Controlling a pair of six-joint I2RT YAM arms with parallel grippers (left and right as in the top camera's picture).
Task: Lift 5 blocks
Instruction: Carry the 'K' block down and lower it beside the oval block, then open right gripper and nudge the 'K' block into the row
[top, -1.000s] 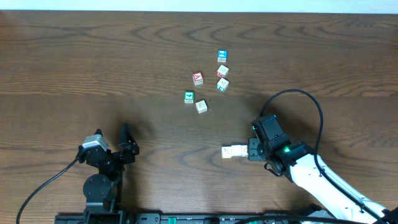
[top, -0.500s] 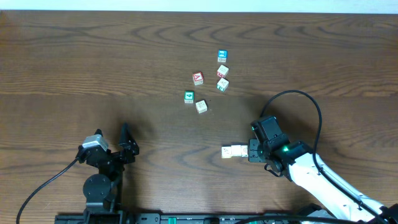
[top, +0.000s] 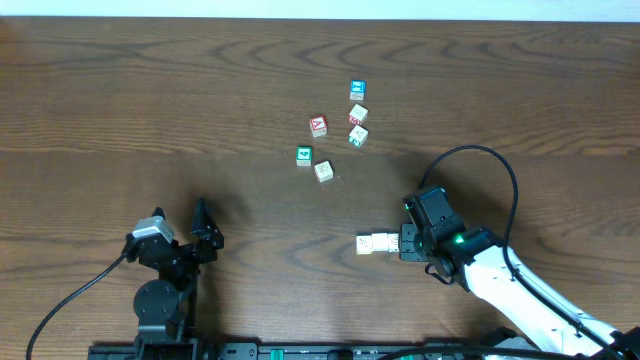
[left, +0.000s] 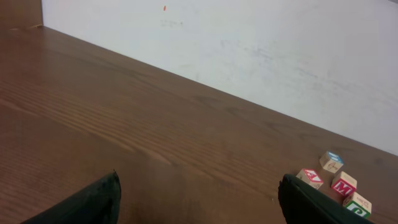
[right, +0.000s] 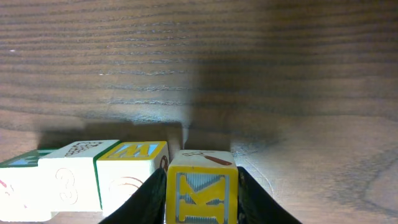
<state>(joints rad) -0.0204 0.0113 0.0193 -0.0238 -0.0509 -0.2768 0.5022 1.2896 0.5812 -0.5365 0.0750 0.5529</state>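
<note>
Right gripper (top: 396, 243) low over the wooden table (top: 150, 100), its two fingers (right: 155, 194) standing at both sides of the yellow block (right: 202, 190) with the letter K. Fingers very close against this block; not possible to tell whether squeezing it or only standing beside it. Directly to the left of the right gripper, touching the yellow block and in line with it, a short row of pale blocks (top: 372, 243), side by side and touching one another. In the right wrist view, a yellow side face on the nearest of them.

Well apart from the right gripper, toward the far edge, a loose group of cubes (top: 358, 114): among them a red-faced cube (top: 318, 125), a green-faced cube (top: 304, 155) and a blue-faced cube (top: 357, 91).

Far from the right gripper, along the near edge, left gripper (top: 206, 228) with fingers spread wide.
</note>
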